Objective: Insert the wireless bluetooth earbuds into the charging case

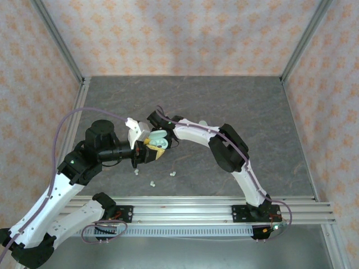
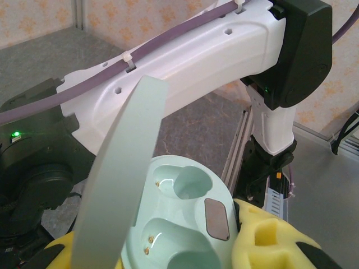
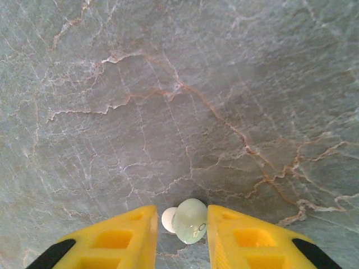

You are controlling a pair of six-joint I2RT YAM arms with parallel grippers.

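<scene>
My left gripper (image 1: 152,148) is shut on the pale green charging case (image 2: 185,224), held above the table. The case's lid (image 2: 123,179) stands open, and both of its wells are empty with their gold contacts showing. My right gripper (image 3: 179,224) points down over the grey table, and between its yellow fingers (image 3: 247,241) sits one earbud (image 3: 189,221), pale green-white with a round white tip. The right arm's wrist (image 1: 162,120) hangs just behind the case. Three small white earbuds lie loose on the table: the first earbud (image 1: 173,174), the second earbud (image 1: 152,183) and the third earbud (image 1: 136,174).
The right arm's white link (image 2: 185,61) with its purple cable crosses close above the open case. An aluminium rail (image 1: 196,210) runs along the table's near edge. Patterned walls (image 1: 179,33) enclose the grey marbled table (image 1: 224,101) at the back and both sides.
</scene>
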